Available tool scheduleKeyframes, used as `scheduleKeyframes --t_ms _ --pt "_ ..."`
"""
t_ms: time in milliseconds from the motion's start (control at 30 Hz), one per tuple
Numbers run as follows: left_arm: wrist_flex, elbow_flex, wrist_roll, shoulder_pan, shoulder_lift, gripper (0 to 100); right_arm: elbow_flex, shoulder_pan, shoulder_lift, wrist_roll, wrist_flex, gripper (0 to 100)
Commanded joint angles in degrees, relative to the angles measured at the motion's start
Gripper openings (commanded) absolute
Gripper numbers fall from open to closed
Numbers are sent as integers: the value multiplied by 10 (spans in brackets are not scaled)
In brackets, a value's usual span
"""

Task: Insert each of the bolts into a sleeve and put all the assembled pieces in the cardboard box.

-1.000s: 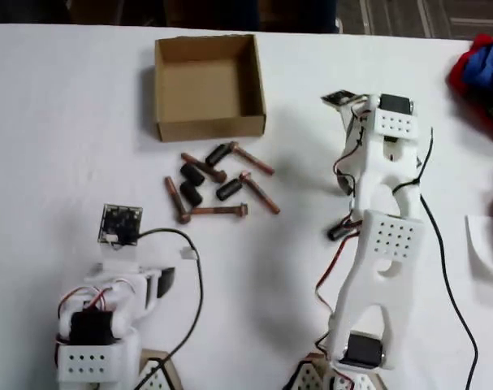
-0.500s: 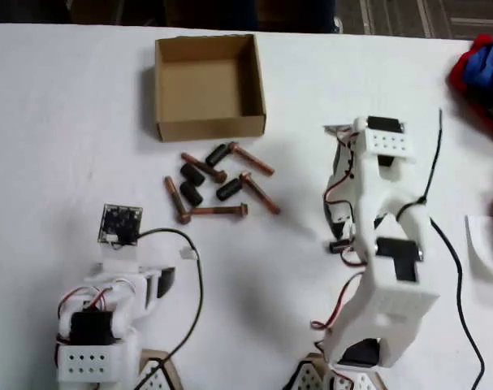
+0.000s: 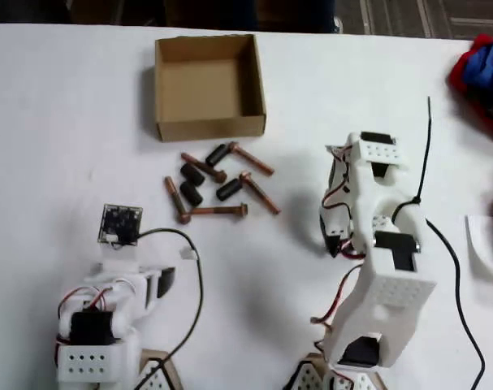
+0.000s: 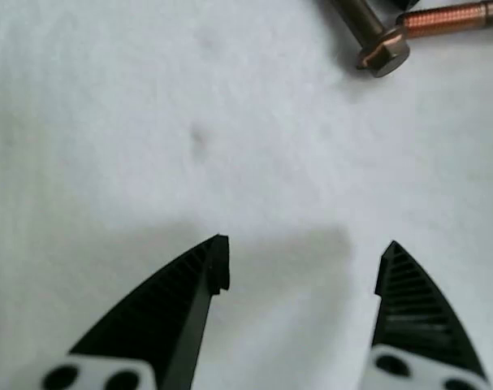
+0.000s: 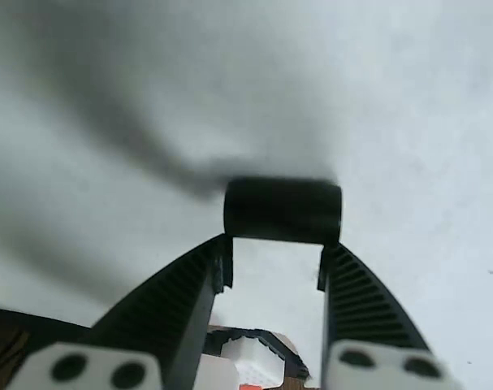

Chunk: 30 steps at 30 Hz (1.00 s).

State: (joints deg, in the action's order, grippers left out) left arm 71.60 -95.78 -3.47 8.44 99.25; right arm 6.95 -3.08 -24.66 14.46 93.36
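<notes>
The left gripper (image 4: pixel 304 248) hangs released over the white tablecloth (image 4: pixel 108 122). 5 copper-coloured metal bolts (image 3: pixel 218 210) and 4 black cylindrical sleeves (image 3: pixel 191 192) lie loose near the brown cardboard box (image 3: pixel 209 127). The right gripper (image 5: pixel 274 252) clasps a 5th sleeve (image 5: pixel 283 210) aloft, probably readying it for a bolt.

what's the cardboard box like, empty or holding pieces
Empty: the brown cardboard box shows a bare floor; copper bolts and black sleeves lie outside it.
</notes>
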Motion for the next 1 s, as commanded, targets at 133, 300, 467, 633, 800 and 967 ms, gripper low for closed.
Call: scheduleKeyframes --t_ms 133,300,467,633,800,967 --pt "-4 -8 5 -7 -3 306 -56 5 -58 0 -50 176" --pt "-4 -8 5 -7 -3 306 -147 5 -87 0 -44 176" --pt "-4 -8 5 -7 -3 306 -213 28 -107 1 -17 175" --pt "-4 -8 5 -7 -3 306 -252 66 -127 1 -13 174" --pt "-4 -8 5 -7 -3 306 -278 93 -137 1 -13 174" --pt "-4 -8 5 -7 -3 306 -303 94 -136 18 -13 173"
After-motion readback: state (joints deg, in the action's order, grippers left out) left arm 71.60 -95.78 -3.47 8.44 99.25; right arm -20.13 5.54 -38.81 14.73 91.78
